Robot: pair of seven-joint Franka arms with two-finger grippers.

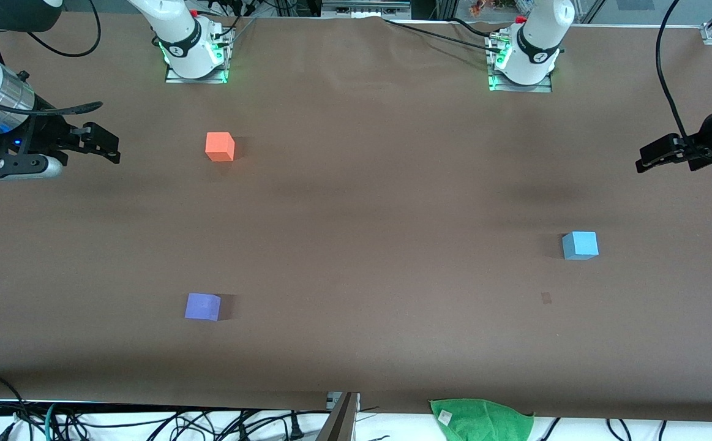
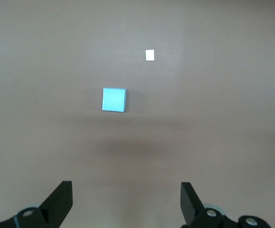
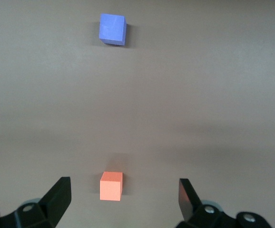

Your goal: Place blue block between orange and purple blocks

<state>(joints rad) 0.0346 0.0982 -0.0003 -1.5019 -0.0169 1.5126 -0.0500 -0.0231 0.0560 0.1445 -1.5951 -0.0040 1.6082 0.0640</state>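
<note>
The blue block point(image 1: 580, 245) sits on the brown table toward the left arm's end. The orange block point(image 1: 220, 147) and the purple block point(image 1: 202, 306) sit toward the right arm's end, the purple one nearer the front camera, with a wide gap between them. My left gripper point(image 1: 648, 158) is open and empty, up over the left arm's end of the table; its wrist view shows the blue block point(image 2: 114, 99) well ahead of the gripper point(image 2: 126, 199). My right gripper point(image 1: 106, 144) is open and empty over the right arm's end; its wrist view point(image 3: 124, 197) shows the orange block point(image 3: 111, 185) and the purple block point(image 3: 112, 29).
A green cloth point(image 1: 481, 418) lies at the table's near edge. A small pale mark point(image 1: 546, 297) is on the table near the blue block, also seen in the left wrist view point(image 2: 150, 55). Cables run along the near edge. Both arm bases stand at the table's back edge.
</note>
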